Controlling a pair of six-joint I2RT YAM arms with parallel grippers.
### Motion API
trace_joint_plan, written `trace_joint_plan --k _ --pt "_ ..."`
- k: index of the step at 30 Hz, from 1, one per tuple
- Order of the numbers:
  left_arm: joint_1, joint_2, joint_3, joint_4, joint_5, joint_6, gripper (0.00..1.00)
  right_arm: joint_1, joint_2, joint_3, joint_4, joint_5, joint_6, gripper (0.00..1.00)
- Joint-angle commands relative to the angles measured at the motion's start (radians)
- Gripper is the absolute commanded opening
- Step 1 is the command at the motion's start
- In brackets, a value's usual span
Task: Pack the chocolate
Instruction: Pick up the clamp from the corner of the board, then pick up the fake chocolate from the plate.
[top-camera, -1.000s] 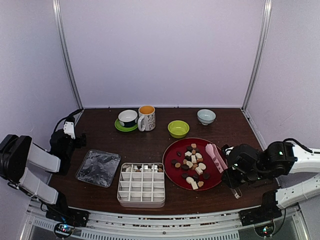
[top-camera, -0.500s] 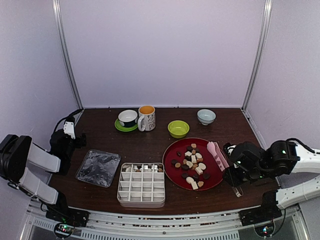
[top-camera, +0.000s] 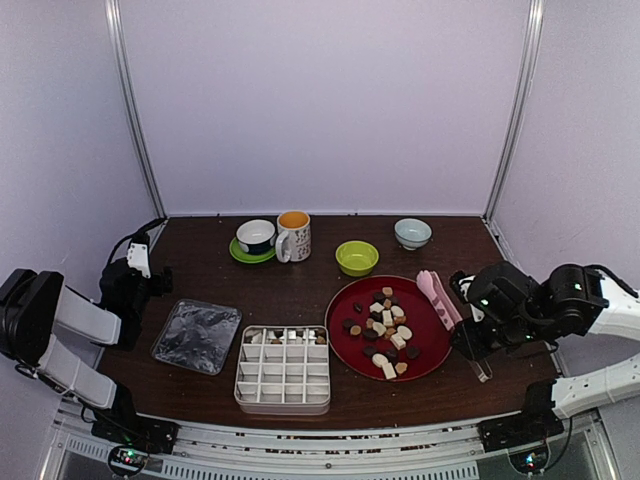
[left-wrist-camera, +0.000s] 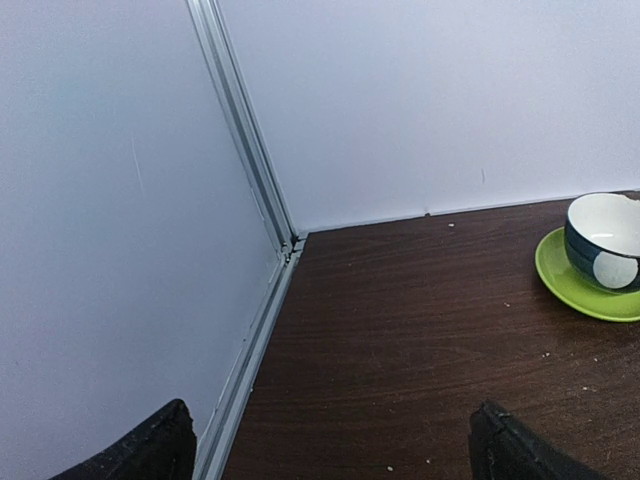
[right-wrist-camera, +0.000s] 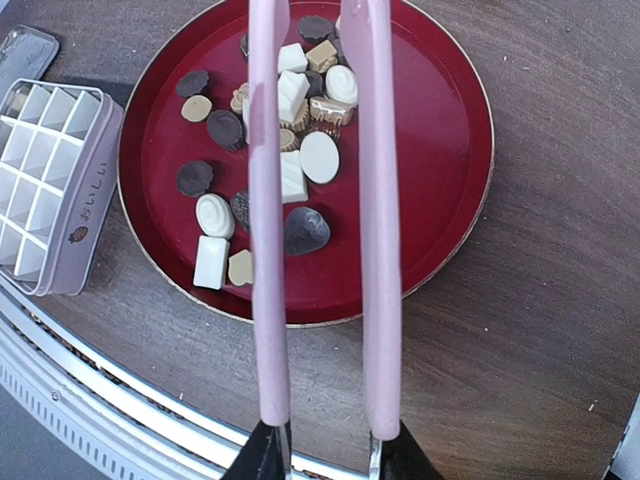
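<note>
Since a second ago the right pincer (top-camera: 468, 322) has drawn back toward the desk's (top-camera: 300, 290) right edge and lifted a little. It carries the pink tongs (top-camera: 438, 297) a little way along the red plate's (top-camera: 432, 352) right rim. Everything else lies as before.

The right arm is folded low at the near right, with its pincer clenched on the tongs' handle end (right-wrist-camera: 268, 300). The blades stand apart above the plate (right-wrist-camera: 430, 150). The left arm is bent at the left edge. Its pincer (left-wrist-camera: 330, 462) is released, holds nothing, and points at the far left corner.

Nearest lies the compartment tray (top-camera: 283, 372), with a few pieces in its far row. Beyond it the chocolate (top-camera: 385, 328) is scattered on the plate. Farther back stand a cup on a green saucer (top-camera: 256, 237), a mug (top-camera: 293, 236), a green bowl (top-camera: 357, 257) and a white bowl (top-camera: 412, 233).
</note>
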Motion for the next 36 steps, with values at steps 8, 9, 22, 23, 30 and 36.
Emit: trace_joint_plan --k 8,9,22,23,30,36 --pt "0.009 -0.002 0.016 0.024 -0.006 -0.001 0.98 -0.041 0.017 0.049 -0.038 -0.048 -0.066 0.28" --pt "0.009 -0.001 0.016 0.023 -0.006 -0.001 0.98 -0.042 0.015 0.044 -0.033 -0.053 -0.063 0.28" --pt "0.009 -0.001 0.016 0.025 -0.006 -0.001 0.98 -0.051 0.037 0.079 -0.11 -0.117 -0.091 0.28" --pt "0.008 -0.001 0.017 0.024 -0.006 -0.001 0.98 -0.051 0.039 0.083 -0.113 -0.118 -0.094 0.29" --pt "0.009 -0.001 0.016 0.025 -0.006 -0.001 0.98 -0.061 0.039 0.085 -0.094 -0.129 -0.093 0.28" --pt "0.009 -0.001 0.016 0.024 -0.006 -0.001 0.98 -0.065 0.027 0.08 -0.09 -0.147 -0.085 0.28"
